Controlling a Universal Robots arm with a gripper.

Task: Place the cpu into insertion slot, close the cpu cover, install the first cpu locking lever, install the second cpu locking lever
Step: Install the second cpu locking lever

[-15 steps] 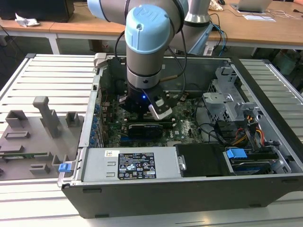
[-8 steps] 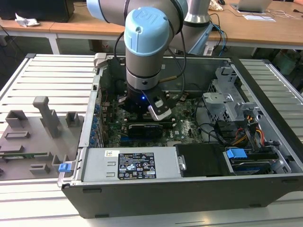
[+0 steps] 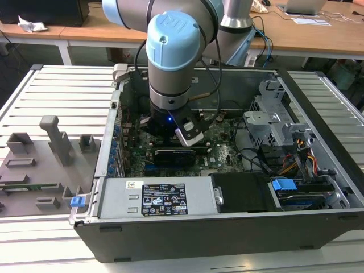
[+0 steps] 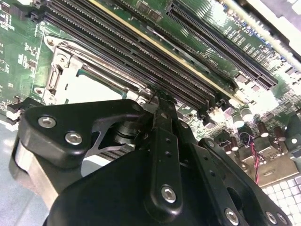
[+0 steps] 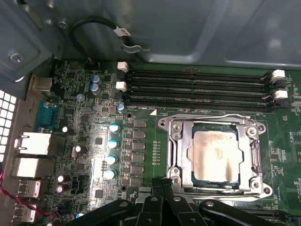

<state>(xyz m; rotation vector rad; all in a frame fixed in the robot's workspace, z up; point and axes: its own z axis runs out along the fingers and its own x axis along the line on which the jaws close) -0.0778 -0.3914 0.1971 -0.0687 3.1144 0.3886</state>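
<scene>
CPU, the small flat square chip with the pale silvery-grey metal top (image 5: 215,156), is already sitting in the socket on the green motherboard (image 5: 84,141), just beside the row of long black memory slots (image 5: 197,87). The cpu cover, a thin silvery metal frame with an open middle (image 5: 214,123), is lying flat down around the chip, so the chip top is showing through the opening. The black-linkage end effector (image 5: 162,186) is sitting right at a corner of the socket, close beside memory slots, touching or nearly touching the frame there; the chip is lying off to one side of the tips. In both wrist views the fingers (image 4: 162,106) are pressed together into one narrow point with nothing between them, looking like they're poking at socket hardware by the frame. Can't tell from these whether either locking lever is latched. In the exterior view the arm's pale blue and grey wrist (image 3: 173,57) is hanging straight down into the open black computer case (image 3: 187,227) on the slatted bench (image 3: 62,96).
</scene>
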